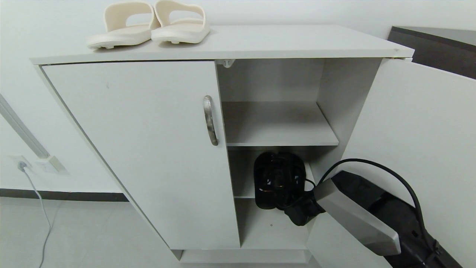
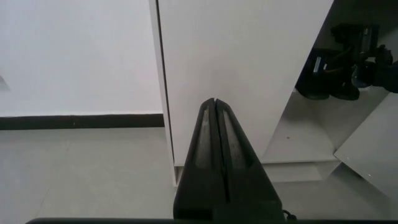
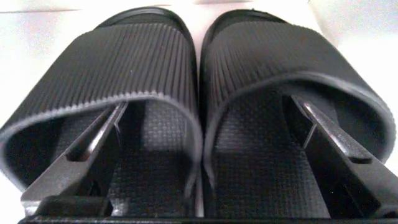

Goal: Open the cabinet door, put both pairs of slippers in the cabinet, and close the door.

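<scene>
- Right at the tips of your right gripper (image 3: 208, 109), the black slippers (image 3: 130, 62) sit side by side in the middle compartment of the cabinet (image 1: 297, 41), heels toward it.
- That gripper is spread wide, one finger tucked under each ribbed strap, with nothing pinched between them.
- They look light and rubbery with springy straps. I'd judge the two inner strap walls, squeezed together, to be your best hold. Expect some flex and slip.
- Above the gripper runs the shelf (image 1: 277, 123), and beside it the right door (image 1: 420, 123) stands open.
- Higher up and across, the cream slippers (image 1: 148, 24) wait on the cabinet top.
- Your left gripper (image 2: 214, 106), closed tight, hangs before the shut left door (image 2: 236, 62).
</scene>
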You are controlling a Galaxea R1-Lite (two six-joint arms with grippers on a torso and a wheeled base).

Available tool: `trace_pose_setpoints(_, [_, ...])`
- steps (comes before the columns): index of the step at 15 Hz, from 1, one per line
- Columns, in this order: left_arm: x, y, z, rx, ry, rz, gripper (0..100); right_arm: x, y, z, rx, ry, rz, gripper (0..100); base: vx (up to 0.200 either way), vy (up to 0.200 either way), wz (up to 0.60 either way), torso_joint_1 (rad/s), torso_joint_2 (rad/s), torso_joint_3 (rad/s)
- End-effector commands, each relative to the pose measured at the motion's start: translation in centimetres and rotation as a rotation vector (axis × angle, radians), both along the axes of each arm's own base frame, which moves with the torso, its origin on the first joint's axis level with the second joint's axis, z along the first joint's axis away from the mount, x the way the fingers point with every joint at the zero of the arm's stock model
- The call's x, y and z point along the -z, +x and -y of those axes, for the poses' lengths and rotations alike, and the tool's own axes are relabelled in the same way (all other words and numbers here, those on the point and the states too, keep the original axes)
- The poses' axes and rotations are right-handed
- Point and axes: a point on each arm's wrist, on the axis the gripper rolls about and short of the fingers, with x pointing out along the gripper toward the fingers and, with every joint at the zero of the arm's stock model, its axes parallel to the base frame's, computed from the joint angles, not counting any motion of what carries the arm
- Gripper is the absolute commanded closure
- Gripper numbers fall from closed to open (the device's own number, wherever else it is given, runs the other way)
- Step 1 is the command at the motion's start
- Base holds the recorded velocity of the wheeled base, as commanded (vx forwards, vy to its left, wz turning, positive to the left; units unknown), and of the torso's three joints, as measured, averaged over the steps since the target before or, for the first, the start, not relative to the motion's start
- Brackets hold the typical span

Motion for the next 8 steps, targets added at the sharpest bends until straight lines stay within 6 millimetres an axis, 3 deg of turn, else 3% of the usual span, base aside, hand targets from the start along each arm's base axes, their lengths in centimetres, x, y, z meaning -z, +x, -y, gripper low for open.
trace_pose_setpoints(1, [0.0, 0.0, 0.0, 0.000, -0.001, -0.001, 100, -1.5, -1.3, 0.1, -0.012, 0.009, 0.013, 0, 0.000, 0.000, 0.00, 0.000, 0.00, 0.000])
trace_pose_setpoints(5, [0.0, 0.0, 0.0, 0.000, -0.001, -0.001, 100, -2.9, -4.3, 0.5, -0.040, 0.024, 0.035, 0, 0.000, 0.000, 0.00, 0.000, 0.00, 0.000])
trace_pose_setpoints(8, [0.0, 0.0, 0.0, 0.000, -0.001, -0.001, 100, -4.9, -8.2, 1.1, -0.085, 0.020, 0.027, 0, 0.000, 0.000, 0.00, 0.000, 0.00, 0.000])
